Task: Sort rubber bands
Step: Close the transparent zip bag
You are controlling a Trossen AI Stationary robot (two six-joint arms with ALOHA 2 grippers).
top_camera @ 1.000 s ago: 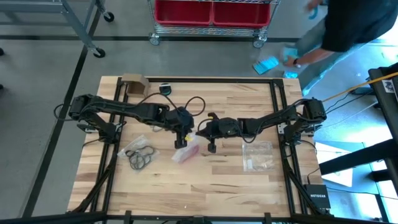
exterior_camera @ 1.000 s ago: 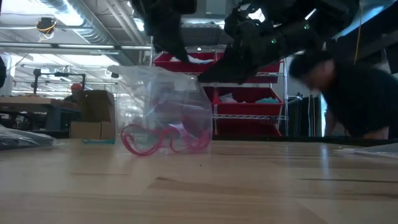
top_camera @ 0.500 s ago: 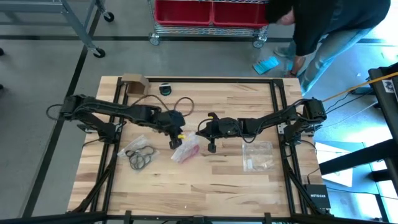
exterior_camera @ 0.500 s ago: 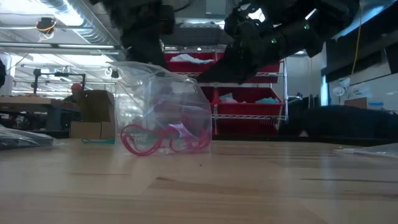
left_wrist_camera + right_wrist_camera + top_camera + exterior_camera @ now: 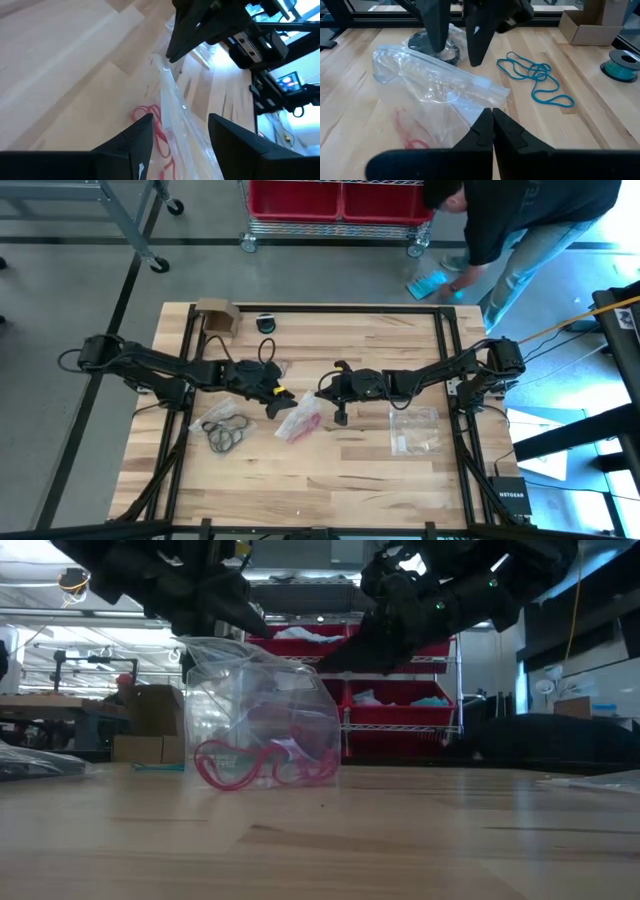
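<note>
Behind the wooden counter [image 5: 330, 470] a person bends near the red bins on the wire shelf. My left hand [image 5: 272, 402] has just let go: a second ago it was pinching the clear bag [image 5: 300, 418], now its fingers [image 5: 142, 135] stand spread and it has drawn back toward its own side, still close to the plastic. My right hand [image 5: 492, 125], fingers pressed together, pinches the bag's edge and keeps its mouth up, so that side alone holds it now. Red rubber bands [image 5: 262, 762] sit inside the bag at mid-counter. Black rubber bands [image 5: 226, 434] lie on a second bag near the left arm, and teal rubber bands [image 5: 536, 78] lie loose beyond the red bag. I'd judge the red lot bagged, my left hand set to grip this same bag again.
</note>
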